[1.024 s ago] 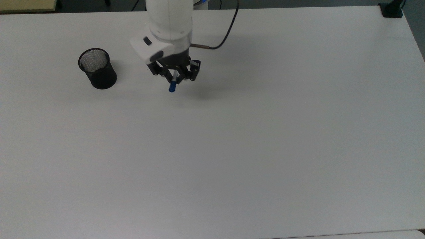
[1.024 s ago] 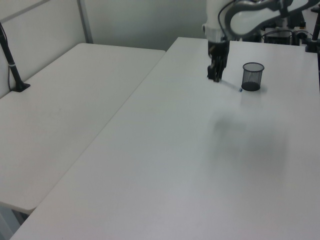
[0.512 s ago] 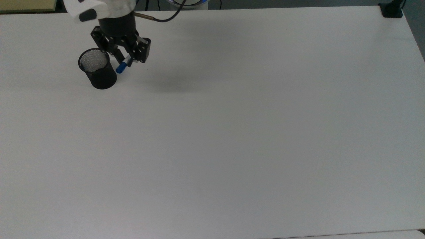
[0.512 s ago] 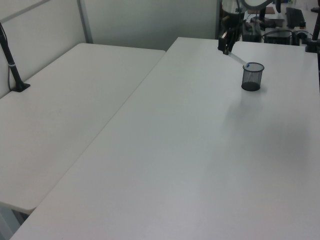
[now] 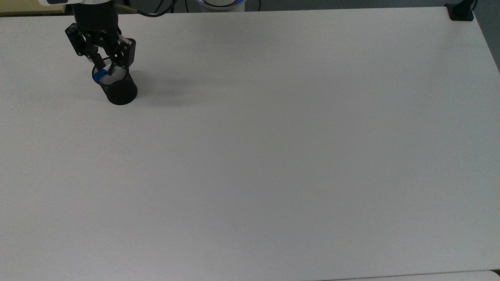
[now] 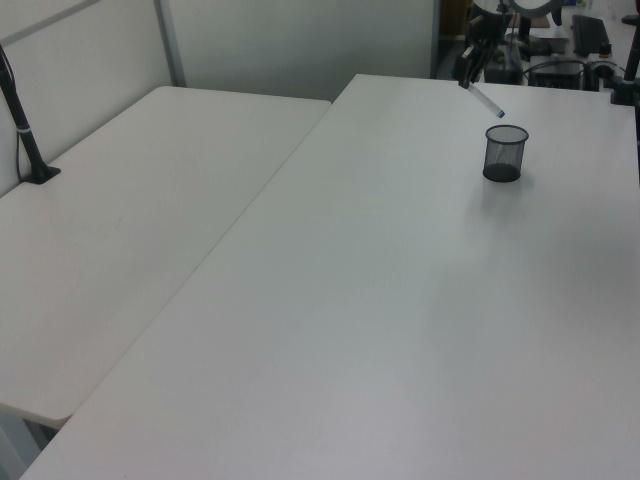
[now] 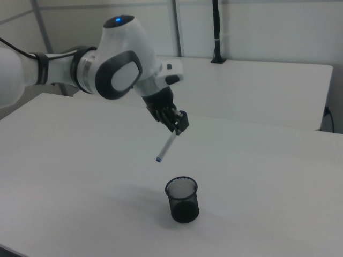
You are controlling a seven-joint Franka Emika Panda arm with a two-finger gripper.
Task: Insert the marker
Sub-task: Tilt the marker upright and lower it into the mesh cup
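Right view: the white robot arm (image 7: 115, 69) reaches out over the white counter (image 7: 278, 182), its black two-finger end effector (image 7: 177, 126) clamped on the upper end of the slim white-barrelled marker (image 7: 165, 146). The marker hangs tilted, its blue tip pointing down and toward the right view's left, clear of the counter and above the black mesh cup (image 7: 182, 199). The tip sits higher than the cup's rim and a little toward the right view's left of the opening; nothing is inside the cup yet.

Top view: the end effector (image 5: 104, 61) is over the cup (image 5: 117, 88), and the marker's blue end (image 5: 100, 74) reads against the pale mesh floor, near the rim on the top view's left.

Left view: the marker (image 6: 488, 101) slants down from the end effector (image 6: 470, 74) toward the cup (image 6: 505, 152), with a visible gap between tip and rim.

Judgement: gripping the marker at its top leaves most of the barrel free to enter the cup. The tilt probably follows from how it sat in the grasp. It means the tip needs centring over the mouth before descent, otherwise it could catch the rim and tip the light cup.

No brand, label text or other writing is readable on marker, cup or arm.
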